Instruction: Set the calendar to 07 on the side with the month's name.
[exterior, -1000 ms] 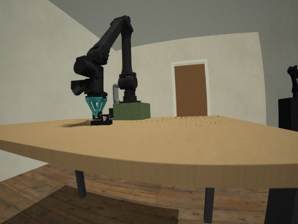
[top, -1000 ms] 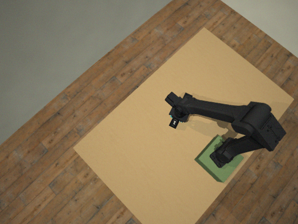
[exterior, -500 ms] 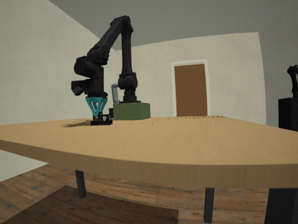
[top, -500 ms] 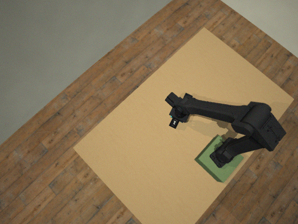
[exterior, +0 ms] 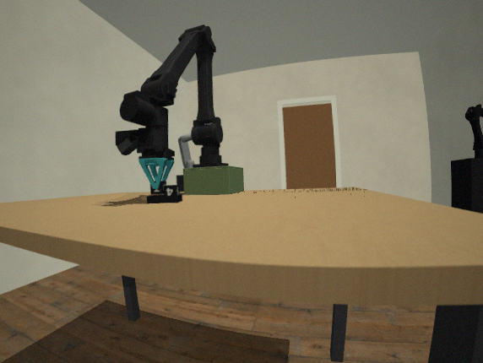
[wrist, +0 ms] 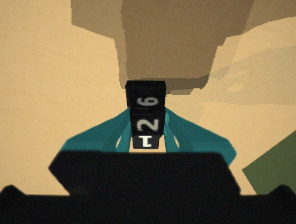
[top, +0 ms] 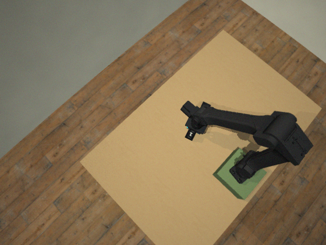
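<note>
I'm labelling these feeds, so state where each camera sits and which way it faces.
Top: high overhead, facing down at the tabletop; the black arm shows from base to wrist.
Exterior: low beyond a table edge, facing across to the brown door; the arm and teal fingers show.
Wrist: on the arm's hand end, facing down past the fingers at black numbered faces; dark housing shows below.
Top and exterior share the green block.

Matte black arm [top: 240,118] [exterior: 205,84], teal tool [top: 187,127] [exterior: 156,172] [wrist: 147,112] fingers.
</note>
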`<state>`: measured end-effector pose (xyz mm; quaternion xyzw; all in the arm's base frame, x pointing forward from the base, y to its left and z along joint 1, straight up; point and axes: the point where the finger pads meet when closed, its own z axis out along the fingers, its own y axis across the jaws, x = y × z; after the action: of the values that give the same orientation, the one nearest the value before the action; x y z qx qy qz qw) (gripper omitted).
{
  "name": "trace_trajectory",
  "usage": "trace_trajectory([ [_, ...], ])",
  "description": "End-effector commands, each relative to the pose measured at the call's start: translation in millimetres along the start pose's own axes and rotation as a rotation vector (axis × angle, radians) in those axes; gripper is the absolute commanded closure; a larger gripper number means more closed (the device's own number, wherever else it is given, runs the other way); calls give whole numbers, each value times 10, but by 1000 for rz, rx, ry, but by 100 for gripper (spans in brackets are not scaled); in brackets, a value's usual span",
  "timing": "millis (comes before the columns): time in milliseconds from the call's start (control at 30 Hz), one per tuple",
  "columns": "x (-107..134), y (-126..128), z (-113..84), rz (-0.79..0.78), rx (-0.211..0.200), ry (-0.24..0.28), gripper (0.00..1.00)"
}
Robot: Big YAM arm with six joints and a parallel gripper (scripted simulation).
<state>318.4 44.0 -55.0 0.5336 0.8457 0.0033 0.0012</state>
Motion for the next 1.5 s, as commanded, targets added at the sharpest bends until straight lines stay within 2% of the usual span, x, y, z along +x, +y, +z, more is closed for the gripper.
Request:
trace_trajectory([
  [0,-9,-19,42,-5,3,-2,73],
  [467,-40,99,-2,-6,-11,-7,73],
  [1467,-41,102,16,-6,-16,-8,73],
])
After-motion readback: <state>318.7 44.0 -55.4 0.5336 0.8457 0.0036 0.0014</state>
